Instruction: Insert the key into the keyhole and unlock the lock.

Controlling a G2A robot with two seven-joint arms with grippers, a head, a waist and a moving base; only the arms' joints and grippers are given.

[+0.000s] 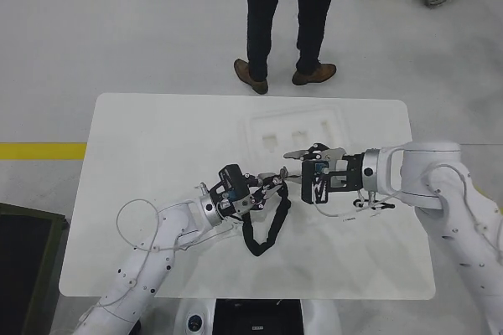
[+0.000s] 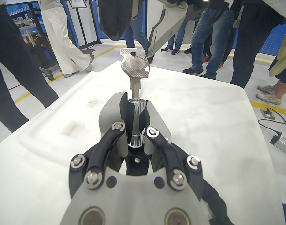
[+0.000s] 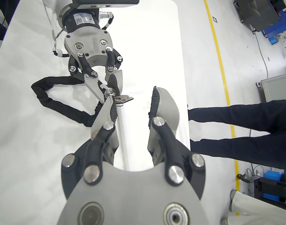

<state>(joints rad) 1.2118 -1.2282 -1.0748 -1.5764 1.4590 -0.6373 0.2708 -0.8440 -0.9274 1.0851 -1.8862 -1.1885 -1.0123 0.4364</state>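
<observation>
The key (image 2: 135,65) is dull silver metal, its head stamped with a fine dimpled grain and its blade smooth. The lock (image 2: 137,120) has a barrel of mirror-bright chrome and a loop (image 3: 52,80) sheathed in matt black woven cloth. The left gripper (image 2: 134,107) and right gripper (image 3: 133,99) have fingers (image 3: 167,105) of satin grey metal, black plastic links with shiny steel bolts and pads (image 3: 152,105) of black ribbed rubber, while the table (image 2: 203,122) is smooth matt white and the tray (image 2: 46,129) looks like soft white foam.
</observation>
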